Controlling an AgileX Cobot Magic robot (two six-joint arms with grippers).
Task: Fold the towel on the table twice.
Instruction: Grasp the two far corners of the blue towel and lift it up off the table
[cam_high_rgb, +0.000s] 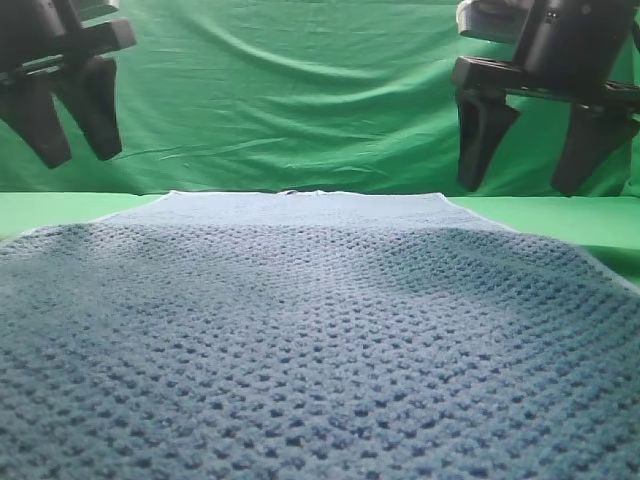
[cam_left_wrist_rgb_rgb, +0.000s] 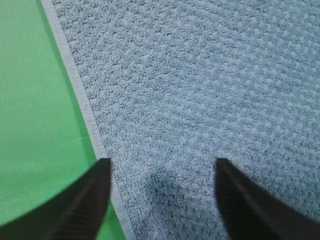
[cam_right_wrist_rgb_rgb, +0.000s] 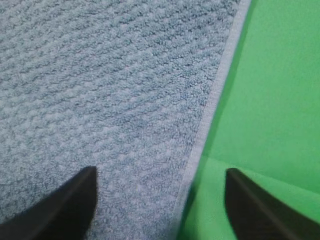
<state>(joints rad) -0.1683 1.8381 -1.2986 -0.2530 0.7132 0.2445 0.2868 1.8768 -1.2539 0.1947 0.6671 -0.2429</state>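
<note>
With both sets of jaws spread wide and holding nothing, the left gripper (cam_high_rgb: 62, 122) and right gripper (cam_high_rgb: 535, 150) hang above the towel's (cam_high_rgb: 300, 330) side edges; it lies flat on the table (cam_high_rgb: 560, 215), with green margin either side.

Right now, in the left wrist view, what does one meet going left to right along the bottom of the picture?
Left finger of the left end effector → green table → pale edge trim → blue-grey towel → right finger.
</note>
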